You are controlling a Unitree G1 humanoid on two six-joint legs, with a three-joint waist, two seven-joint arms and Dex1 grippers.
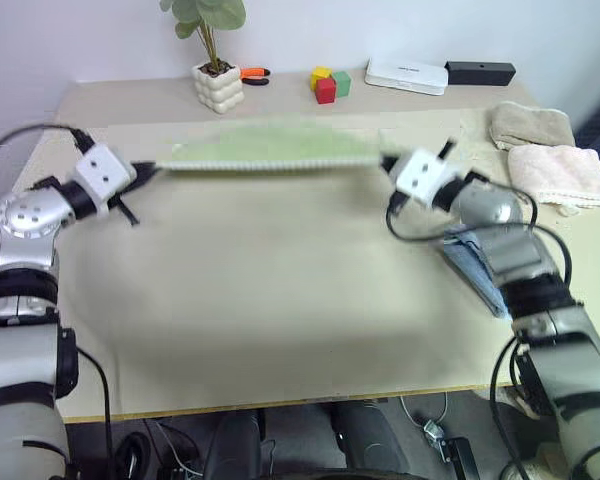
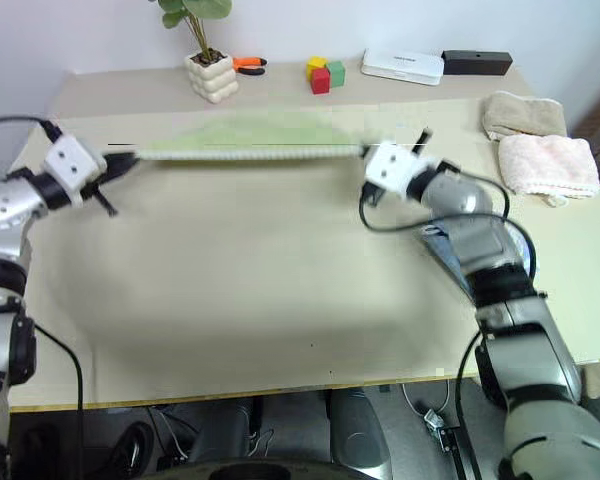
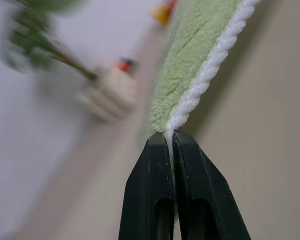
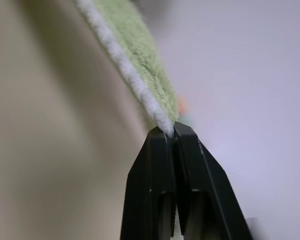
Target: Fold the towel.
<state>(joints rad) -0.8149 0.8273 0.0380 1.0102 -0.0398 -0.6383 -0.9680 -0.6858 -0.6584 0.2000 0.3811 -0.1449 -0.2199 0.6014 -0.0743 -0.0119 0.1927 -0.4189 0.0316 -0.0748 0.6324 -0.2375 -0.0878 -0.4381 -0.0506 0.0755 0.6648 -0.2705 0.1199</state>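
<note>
The light green towel (image 1: 270, 148) with white edge trim is stretched in the air between my two grippers, above the far half of the table (image 1: 280, 300). My left gripper (image 1: 150, 172) is shut on its left corner. My right gripper (image 1: 385, 162) is shut on its right corner. In the left wrist view the black fingers (image 3: 155, 170) pinch the white trim of the towel (image 3: 190, 65). The right wrist view shows the same grip, with its fingers (image 4: 155, 170) closed on the towel's edge (image 4: 135, 50). The towel looks blurred.
A potted plant (image 1: 218, 85), an orange-handled tool (image 1: 252, 74), coloured blocks (image 1: 328, 83), a white box (image 1: 407, 75) and a black box (image 1: 480, 72) line the back. Two folded beige towels (image 1: 545, 150) lie at the right. A light blue cloth (image 1: 475, 265) sits under my right arm.
</note>
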